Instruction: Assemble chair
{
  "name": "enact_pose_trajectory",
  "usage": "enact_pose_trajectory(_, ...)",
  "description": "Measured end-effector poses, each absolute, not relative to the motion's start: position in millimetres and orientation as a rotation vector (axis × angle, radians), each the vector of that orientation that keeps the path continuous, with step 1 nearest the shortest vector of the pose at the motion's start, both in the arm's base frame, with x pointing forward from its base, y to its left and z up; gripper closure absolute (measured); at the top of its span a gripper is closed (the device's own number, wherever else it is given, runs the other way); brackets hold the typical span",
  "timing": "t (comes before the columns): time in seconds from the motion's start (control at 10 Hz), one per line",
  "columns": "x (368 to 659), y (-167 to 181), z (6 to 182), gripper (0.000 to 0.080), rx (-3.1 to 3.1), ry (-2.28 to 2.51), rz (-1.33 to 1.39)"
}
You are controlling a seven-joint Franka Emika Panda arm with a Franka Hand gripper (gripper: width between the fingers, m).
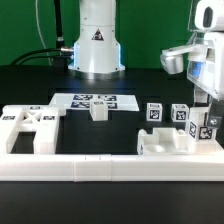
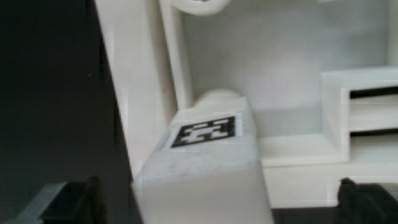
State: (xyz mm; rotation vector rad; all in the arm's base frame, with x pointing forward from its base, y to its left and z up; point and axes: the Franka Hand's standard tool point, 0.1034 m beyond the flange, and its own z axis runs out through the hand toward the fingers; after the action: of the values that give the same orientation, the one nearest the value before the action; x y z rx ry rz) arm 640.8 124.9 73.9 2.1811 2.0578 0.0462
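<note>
Hovering at the exterior view's right end of the bench (image 1: 112, 132), we are holding our fingers (image 2: 64, 202) spread wide, gripping nothing, one on either side of a tagged chair leg (image 2: 206, 150) and clear of it. This leg is standing on the corner of a white slotted part (image 2: 338, 110). The X-braced panel (image 1: 30, 125) is lying well apart, toward the exterior view's left.
</note>
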Motion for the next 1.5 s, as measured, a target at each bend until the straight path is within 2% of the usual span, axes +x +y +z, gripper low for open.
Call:
enact_pose_trajectory(0.2, 641.7, 121.1, 74.0, 0.0163, 2.081, 2.142, 0.028)
enact_pose_trajectory(0.3, 641.7, 117.8, 73.9, 0.0332, 2.065, 2.157, 0.013)
enact_pose_trajectory(0.4, 642.2, 114.8, 74.5, 0.0332, 2.073, 2.154, -0.007)
enact_pose_trajectory(0.5, 642.0, 115.0, 74.6, 0.0512, 2.076, 2.152, -0.005)
enact_pose_trajectory(0.8, 641.8, 114.4, 74.5, 0.0511, 2.117, 2.112, -0.003)
enact_pose_trajectory(1.1, 640.3, 112.3, 74.7, 0.0511, 2.476, 1.695, 0.008)
enact_pose_trajectory(1.5, 638.3, 110.3, 75.5, 0.0511, 2.675, 1.37, 0.01)
